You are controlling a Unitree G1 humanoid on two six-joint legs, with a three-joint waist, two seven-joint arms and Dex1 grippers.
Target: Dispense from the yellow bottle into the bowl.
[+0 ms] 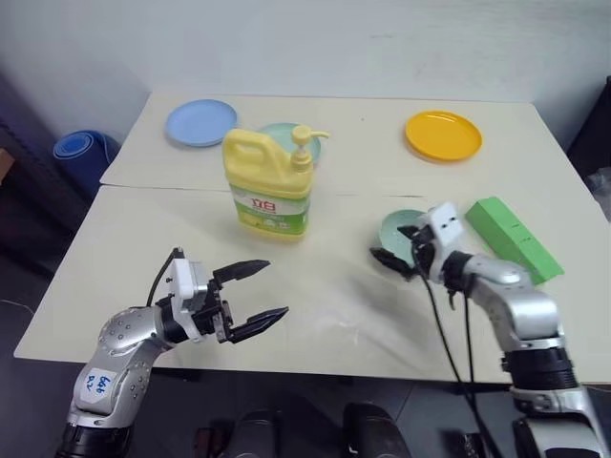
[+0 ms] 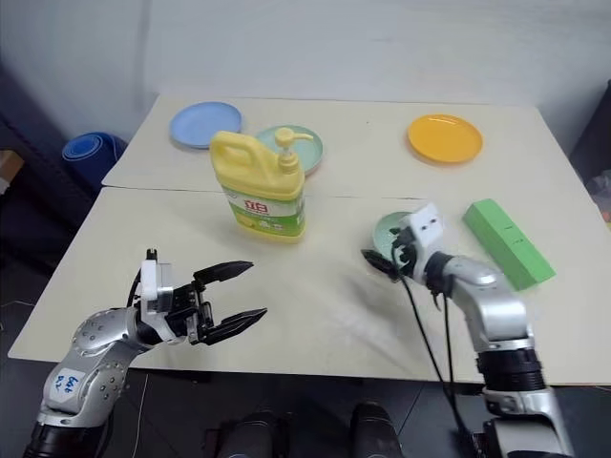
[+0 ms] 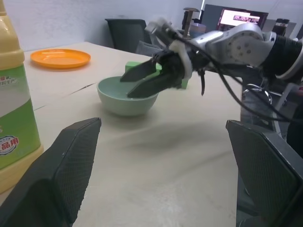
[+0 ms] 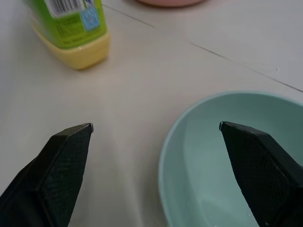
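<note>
Right wrist view: right gripper [image 4: 156, 130] spread wide over the bowl [image 4: 222, 156] rim, yellow bottle [image 4: 71, 33] beyond; left gripper [image 1: 260, 296] wide, holding nothing.

Two head views, side by side, looking forward and down over the whole table [image 1: 315, 315], taking in the same yellow bottle [image 1: 269, 186] and bowl [image 1: 396, 229]. Left wrist view low above the tabletop, facing across to the bowl [image 3: 127, 97] and right gripper [image 3: 147, 80]. Right wrist view close over the bowl's rim [image 4: 189, 137], bottle base [image 4: 78, 42] beyond.
</note>
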